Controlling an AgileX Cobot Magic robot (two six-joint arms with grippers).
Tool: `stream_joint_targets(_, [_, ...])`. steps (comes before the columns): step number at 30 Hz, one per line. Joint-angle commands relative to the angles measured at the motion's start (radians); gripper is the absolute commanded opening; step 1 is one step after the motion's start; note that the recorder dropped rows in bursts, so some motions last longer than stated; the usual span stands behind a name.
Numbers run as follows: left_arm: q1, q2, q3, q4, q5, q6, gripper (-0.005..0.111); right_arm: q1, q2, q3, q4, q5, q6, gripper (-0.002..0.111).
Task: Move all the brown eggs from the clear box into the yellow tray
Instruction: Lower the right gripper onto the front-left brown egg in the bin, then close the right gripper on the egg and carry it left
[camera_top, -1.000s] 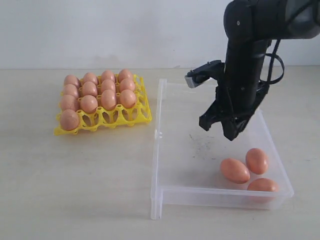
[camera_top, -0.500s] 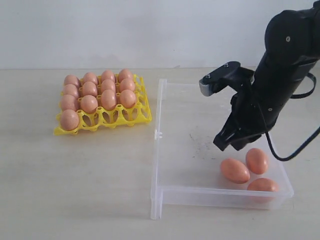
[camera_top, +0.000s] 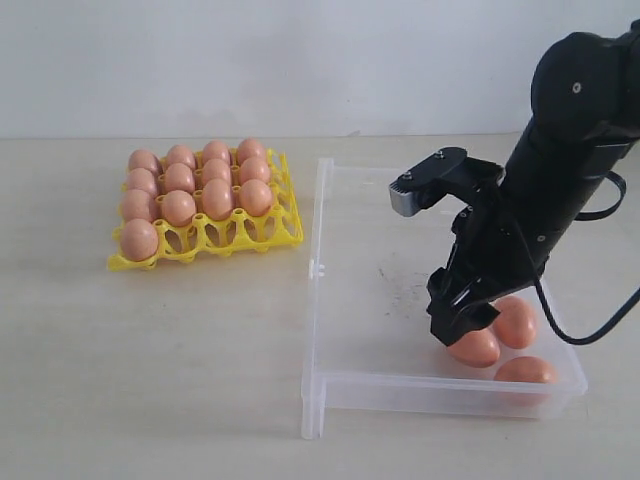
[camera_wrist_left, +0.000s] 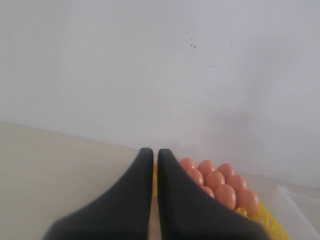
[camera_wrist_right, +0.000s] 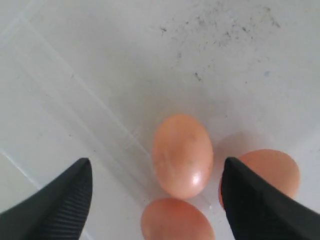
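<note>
Holding thirteen smooth, oval orange-brown eggs (camera_top: 216, 198), the bright yellow tray (camera_top: 232, 240) of openwork plastic stood on the pale table (camera_top: 150, 350), left of the box and apart from it. Its three back rows were full, the front row carried one egg at its left end, and the other three front cups showed bare. The large, shallow clear box (camera_top: 318, 230) of transparent plastic was low-walled, with dark scuffs (camera_top: 400, 290) on its floor; three more eggs of the same colour and gloss lay on their sides, close together, in its near right corner. The black right gripper (camera_top: 462, 325) sat low over that cluster, fingers spread wide to either side of one egg (camera_wrist_right: 182, 155), not gripping it. The left gripper (camera_wrist_left: 152, 152), seen only in its wrist view, had dark fingers pressed almost together around nothing, the tray's eggs beyond.
</note>
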Motion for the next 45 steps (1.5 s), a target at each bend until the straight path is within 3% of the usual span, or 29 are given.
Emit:
stream_joint_targets(1, [-0.004,-0.003,-0.003,-0.003,0.000,0.009,0.004,-0.002,-0.009,0.003,-0.041,-0.044,-0.024,0.065])
stream_joint_targets(21, [-0.004,-0.003,-0.003,-0.003,0.000,0.009,0.004,-0.002,0.181,0.003,-0.079,-0.087,-0.028,0.064])
stream_joint_targets(23, [-0.004,-0.003,-0.003,-0.003,0.000,0.009,0.004,-0.002,0.214,0.003,-0.088,-0.112,-0.028,0.059])
stream_joint_targets(25, [-0.004,-0.003,-0.003,-0.003,0.000,0.009,0.004,-0.002,0.235,0.003,-0.102,-0.116,-0.028,0.046])
stream_joint_targets(26, [-0.004,-0.003,-0.003,-0.003,0.000,0.009,0.004,-0.002,0.247,0.003,-0.102,-0.090,-0.020,0.029])
stream_joint_targets(27, [-0.004,-0.003,-0.003,-0.003,0.000,0.009,0.004,-0.002,0.249,0.003,-0.102,-0.078,-0.012,0.020])
stream_joint_targets(28, [-0.004,-0.003,-0.003,-0.003,0.000,0.009,0.004,-0.002,0.249,0.003,-0.104,-0.074,0.003,0.000])
stream_joint_targets(29, [-0.004,-0.003,-0.003,-0.003,0.000,0.009,0.004,-0.002,0.249,0.002,-0.104,-0.079,0.018,0.000])
stream_joint_targets(36, [-0.004,-0.003,-0.003,-0.003,0.000,0.009,0.004,-0.002,0.099,0.027,-0.094,-0.421,0.243,0.000])
stream_joint_targets(40, [-0.004,-0.003,-0.003,-0.003,0.000,0.009,0.004,0.000,-0.032,0.133,-0.039,-0.802,0.315,0.000])
stream_joint_targets(45, [-0.004,-0.003,-0.003,-0.003,0.000,0.009,0.004,0.062,-0.043,0.197,-0.021,-1.131,0.322,0.000])
